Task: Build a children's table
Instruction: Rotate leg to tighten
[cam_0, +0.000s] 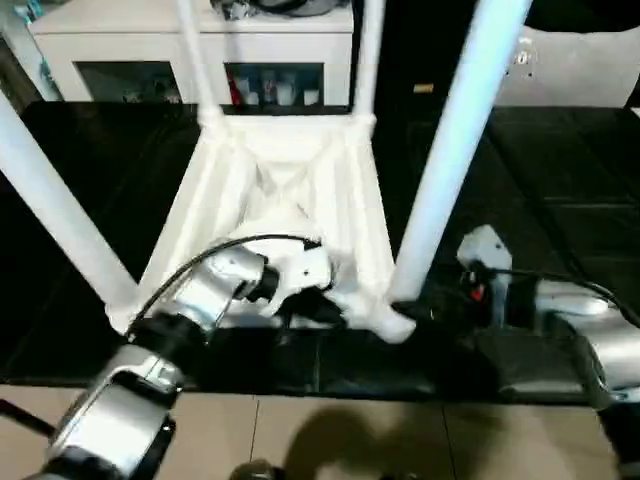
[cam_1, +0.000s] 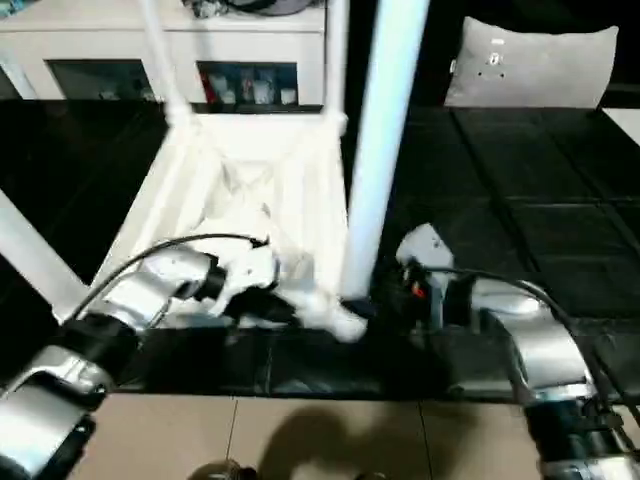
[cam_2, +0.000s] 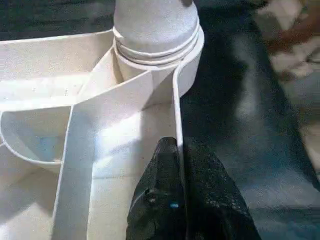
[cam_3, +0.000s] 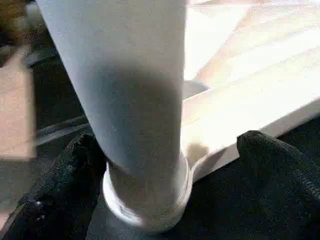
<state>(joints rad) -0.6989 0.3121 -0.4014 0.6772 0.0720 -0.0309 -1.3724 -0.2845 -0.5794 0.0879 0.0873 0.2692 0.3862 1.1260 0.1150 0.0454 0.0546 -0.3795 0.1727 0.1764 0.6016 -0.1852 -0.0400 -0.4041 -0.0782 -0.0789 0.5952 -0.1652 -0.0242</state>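
A: Where is the children's table (cam_0: 285, 200)?

B: Upside down on the black floor mats (cam_0: 560, 200), ribbed underside facing up. All four legs stand in its corner sockets and point upward. The near right leg (cam_0: 455, 150) rises steeply past the camera; the near left leg (cam_0: 55, 210) leans out toward the left edge. The two far legs (cam_0: 368, 55) stand at the corners nearest the white cabinet (cam_0: 195, 50).

A: What is the left gripper (cam_2: 179, 150) doing?

B: It reaches in over the near edge of the tabletop, close to the near right corner. Its jaws are clenched on the thin upright rim of the tabletop, one finger on each side of that wall, just short of the socket that carries the leg.

A: And the right gripper (cam_3: 175, 165)?

B: It sits low on the mat beside the near right corner. Its jaws are released, spread wide on either side of the base of the near right leg, where the leg meets the socket. One black finger (cam_3: 60, 185) lies close against the leg; the other stands apart from it.

A: Anything else around?

B: A grey cushion (cam_1: 530, 65) lies beyond the mats on the right, and tan floor (cam_0: 400, 440) shows at the near edge.
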